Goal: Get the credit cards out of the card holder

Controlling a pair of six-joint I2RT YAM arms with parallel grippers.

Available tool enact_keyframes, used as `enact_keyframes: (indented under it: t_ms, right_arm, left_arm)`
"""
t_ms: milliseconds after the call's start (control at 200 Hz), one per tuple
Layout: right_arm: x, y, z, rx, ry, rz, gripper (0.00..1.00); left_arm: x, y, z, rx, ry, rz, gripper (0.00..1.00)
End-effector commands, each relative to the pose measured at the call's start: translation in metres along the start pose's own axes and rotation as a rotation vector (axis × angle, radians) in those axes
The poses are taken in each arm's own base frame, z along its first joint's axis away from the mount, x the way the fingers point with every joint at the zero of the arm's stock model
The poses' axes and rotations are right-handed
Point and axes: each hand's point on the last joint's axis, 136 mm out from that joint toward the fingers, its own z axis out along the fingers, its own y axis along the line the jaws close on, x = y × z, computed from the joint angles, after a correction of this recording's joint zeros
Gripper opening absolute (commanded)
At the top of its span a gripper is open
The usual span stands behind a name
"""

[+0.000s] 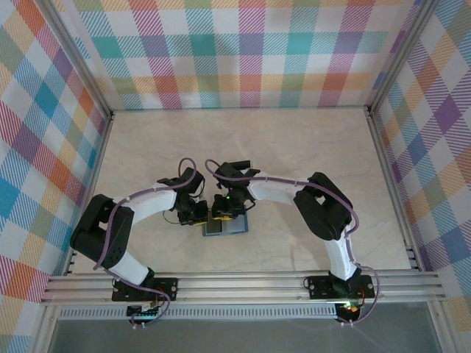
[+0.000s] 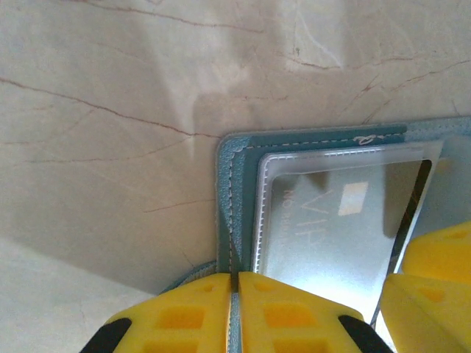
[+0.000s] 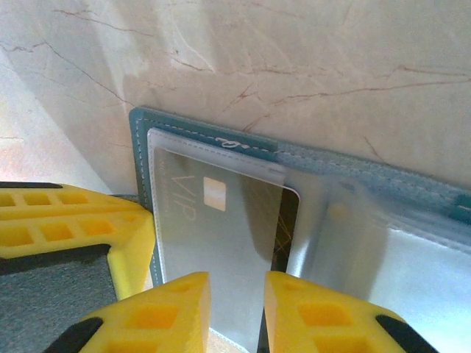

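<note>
Close to the middle of the table's (image 1: 294, 147) near edge lies the holder (image 1: 239, 226), opened flat. A black card, silvery where the plastic covers it, sits in a clear pocket at one end. The left gripper (image 2: 235, 283) is clamped on the holder's teal edge, pads (image 2: 294, 309) pressed together. The right gripper (image 3: 237, 294) stands narrow, with the card's near end in the gap — whether it grips, I cannot tell.

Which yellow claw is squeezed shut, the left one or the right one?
The left gripper: its fingers meet, pinching the thin edge of the teal card holder. The right gripper has its fingers apart over the VIP credit card.
</note>
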Motion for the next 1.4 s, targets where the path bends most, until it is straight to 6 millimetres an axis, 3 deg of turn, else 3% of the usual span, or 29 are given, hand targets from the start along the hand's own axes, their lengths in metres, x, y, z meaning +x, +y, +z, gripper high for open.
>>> enact_keyframes:
  t_ms: [0,250,480,650,1000,1395]
  right_arm:
    - [0.002,-0.006,0.002,0.008,0.014,0.017,0.27]
    - [0.003,-0.011,0.011,0.017,0.032,0.025,0.27]
    - [0.003,-0.008,0.010,0.007,0.034,0.018,0.22]
    - [0.003,-0.003,0.011,-0.022,0.038,0.017,0.25]
    - [0.004,-0.032,0.003,0.152,0.022,0.019,0.29]
    - [-0.002,-0.007,-0.014,0.056,-0.023,-0.014,0.34]
  left_arm:
    - [0.009,0.008,0.009,-0.031,0.032,0.006,0.12]
    - [0.009,0.008,0.009,-0.031,0.033,0.009,0.12]
    - [0.009,0.007,0.009,-0.027,0.032,0.006,0.12]
    - [0.009,0.007,0.010,-0.023,0.035,0.004,0.12]
    - [0.009,0.009,0.010,-0.034,0.037,0.006,0.13]
    - [0.006,0.002,0.000,-0.017,0.019,0.013,0.13]
